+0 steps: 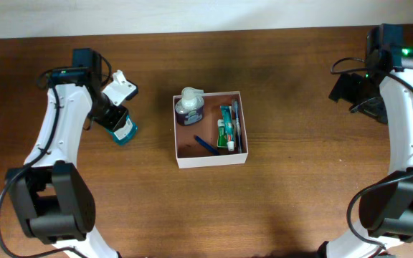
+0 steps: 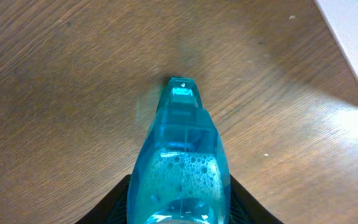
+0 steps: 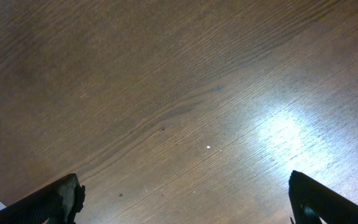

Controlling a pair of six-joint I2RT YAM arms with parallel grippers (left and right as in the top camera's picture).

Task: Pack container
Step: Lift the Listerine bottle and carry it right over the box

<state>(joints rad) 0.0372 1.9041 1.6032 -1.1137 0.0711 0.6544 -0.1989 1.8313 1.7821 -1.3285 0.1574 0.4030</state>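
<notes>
The left pincer point(image 2: 179, 186) is clamped on a teal bottle point(image 2: 180, 149), its dark fingers point(image 2: 114, 208) pressing the body from both sides. The bottle lies along the pincer's line with the base end pointing straight out ahead, and bubbles show in the clear blue liquid. In the wrist view the bottle's base is at or close to the table point(image 2: 55, 93), but I cannot tell whether it touches. From overhead the bottle slants out of the pincer over bare wood. The container point(image 1: 212, 162) sits on the table to this pincer's right, apart from it and from the bottle. It is between the two arms and nearer the left pincer than the right. Inside, in the far corner on the left pincer's side, is a dark bottle point(image 1: 190, 107) with a pale cap. A tube point(image 1: 225, 132) lies along the wall farthest from the left pincer, and a blue pen point(image 1: 205, 145) lies slantwise on the reddish floor between them, toward the near wall. The right pincer point(image 3: 185, 202) is spread wide. Only its two fingertips point(image 3: 55, 199) show, at the lower corners of its wrist view, with nothing between them and bare wood ahead. It is well off to the container's right, well in from the table's far edge.
</notes>
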